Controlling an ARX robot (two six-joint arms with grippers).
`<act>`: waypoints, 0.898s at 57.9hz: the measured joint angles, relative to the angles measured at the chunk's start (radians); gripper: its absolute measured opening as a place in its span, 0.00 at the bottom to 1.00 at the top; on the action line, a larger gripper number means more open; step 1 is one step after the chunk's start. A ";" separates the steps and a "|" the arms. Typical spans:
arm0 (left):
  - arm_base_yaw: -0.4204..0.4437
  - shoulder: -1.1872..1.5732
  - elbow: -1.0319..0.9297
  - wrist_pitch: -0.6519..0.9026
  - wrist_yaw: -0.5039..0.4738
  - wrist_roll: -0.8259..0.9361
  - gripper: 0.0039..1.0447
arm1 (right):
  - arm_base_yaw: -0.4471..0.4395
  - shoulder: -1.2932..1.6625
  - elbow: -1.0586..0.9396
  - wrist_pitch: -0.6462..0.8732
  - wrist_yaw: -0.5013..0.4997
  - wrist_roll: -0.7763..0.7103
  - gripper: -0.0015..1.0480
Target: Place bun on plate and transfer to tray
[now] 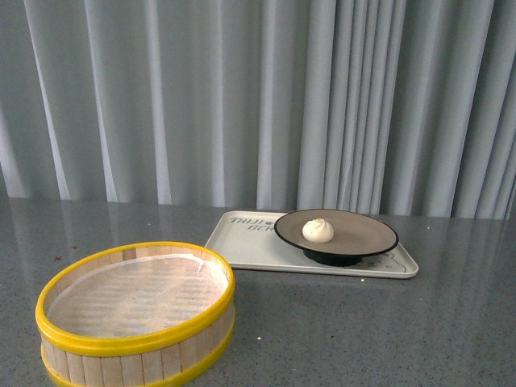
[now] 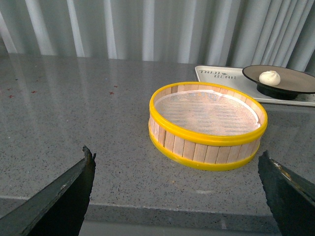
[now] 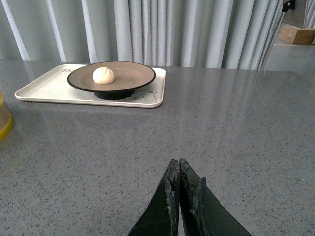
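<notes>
The bun point(image 1: 318, 230) sits on the plate point(image 1: 364, 239), a little toward 9 o'clock of the plate's centre, and the plate stands on the tray point(image 1: 242, 244), over the tray's right-hand half as the front view shows it, with the printed lettering left bare at the tray's far left corner. Taking the middle of the table point(image 1: 339, 330) as the dial's centre, the tray lies at about 1 o'clock and the steamer point(image 1: 135, 313) at about 8 o'clock, well apart from the tray and holding nothing but its pale liner. Neither arm shows in the front view. In the left wrist view the left gripper point(image 2: 177, 196) has its fingers spread wide with nothing between them, low over the near edge of the table, the steamer ahead of it and the tray beyond. In the right wrist view the right gripper point(image 3: 183, 196) has its fingers pressed together on nothing, also low over bare table, with the tray well ahead toward 11 o'clock. Judging by how things lie, both parts of the task look done: bun on plate, plate on tray. Nothing seems left except perhaps for the arms to settle clear. The plate sits level and well inside the tray's rim, so I see no need for a correction.
</notes>
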 joint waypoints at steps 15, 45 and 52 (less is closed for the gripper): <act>0.000 0.000 0.000 0.000 0.000 0.000 0.94 | 0.000 -0.176 -0.003 -0.161 0.000 0.000 0.02; 0.000 0.000 0.000 0.000 0.000 0.000 0.94 | 0.000 -0.409 -0.003 -0.387 0.000 0.000 0.02; 0.000 0.000 0.000 0.000 0.000 0.000 0.94 | 0.000 -0.442 -0.003 -0.420 0.000 0.000 0.02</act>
